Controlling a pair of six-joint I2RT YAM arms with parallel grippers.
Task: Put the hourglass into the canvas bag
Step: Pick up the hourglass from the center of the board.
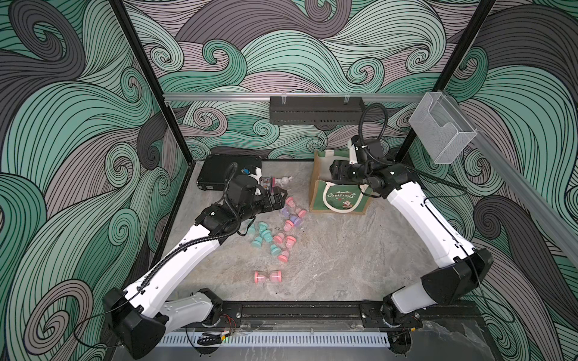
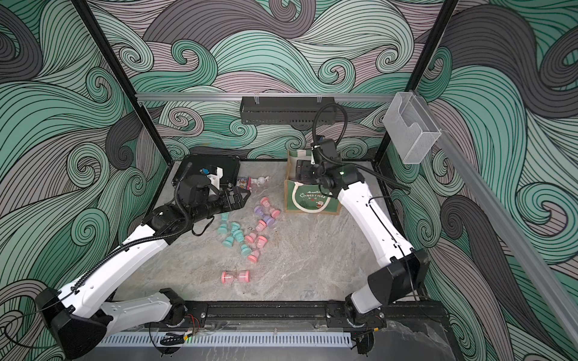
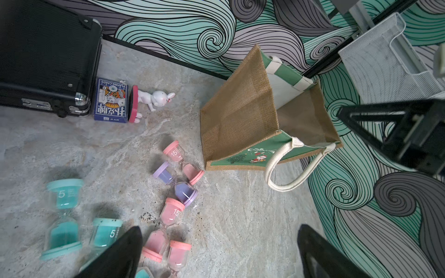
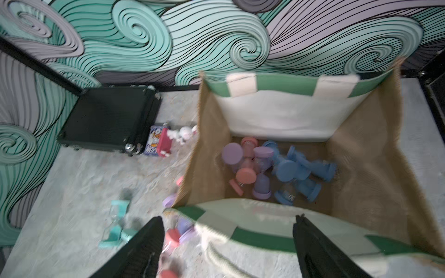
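Note:
The canvas bag (image 1: pixel 339 200) (image 2: pixel 312 200) stands upright at the back right, its green "Christmas" front facing me. My right gripper (image 1: pixel 336 171) (image 4: pixel 228 240) hovers over its near rim, open and empty. Inside the bag (image 4: pixel 277 115) lie several hourglasses (image 4: pixel 279 168), pink, purple and blue. More hourglasses (image 1: pixel 275 231) are scattered mid-table, and a pink one (image 1: pixel 268 276) lies alone nearer the front. My left gripper (image 1: pixel 279 200) (image 3: pixel 221 252) hangs open above the pile's far end, holding nothing. In the left wrist view the bag (image 3: pixel 240 115) is beyond the pink and purple hourglasses (image 3: pixel 179 178).
A flat black hard case (image 1: pixel 230 172) lies at the back left, with a box of playing cards (image 3: pixel 110 100) and a white rabbit figurine (image 3: pixel 156 98) beside it. A clear mesh holder (image 1: pixel 441 131) hangs on the right rail and a black box (image 1: pixel 316 111) on the back rail.

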